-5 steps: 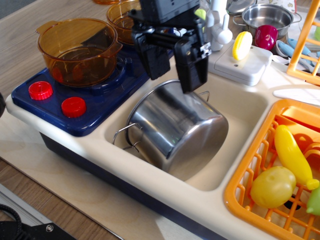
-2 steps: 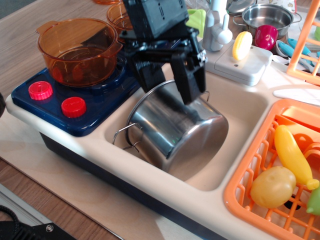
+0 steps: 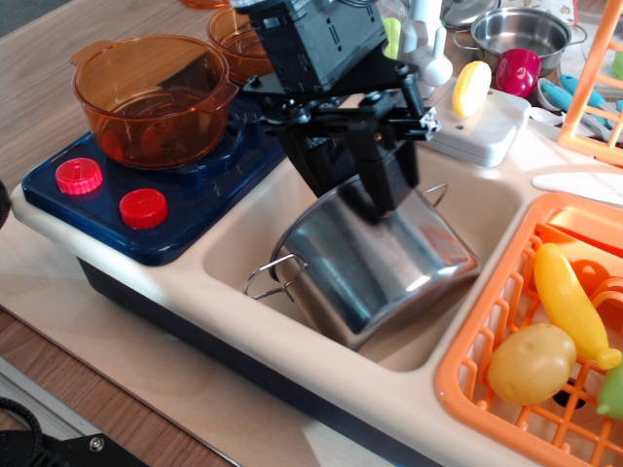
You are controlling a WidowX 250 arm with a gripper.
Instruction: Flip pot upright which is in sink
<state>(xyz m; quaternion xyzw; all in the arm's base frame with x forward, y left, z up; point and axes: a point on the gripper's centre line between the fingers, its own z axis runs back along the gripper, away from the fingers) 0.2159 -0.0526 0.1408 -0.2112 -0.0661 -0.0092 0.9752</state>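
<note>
A black gripper (image 3: 355, 190) clamps the rim of a tilted steel pot (image 3: 375, 263) in the sink (image 3: 243, 238). The flip looks underway. Next, rotate it upright.

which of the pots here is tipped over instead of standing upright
The large steel pot in the sink, under the gripper. The orange pot and the small steel pot stand upright.
</note>
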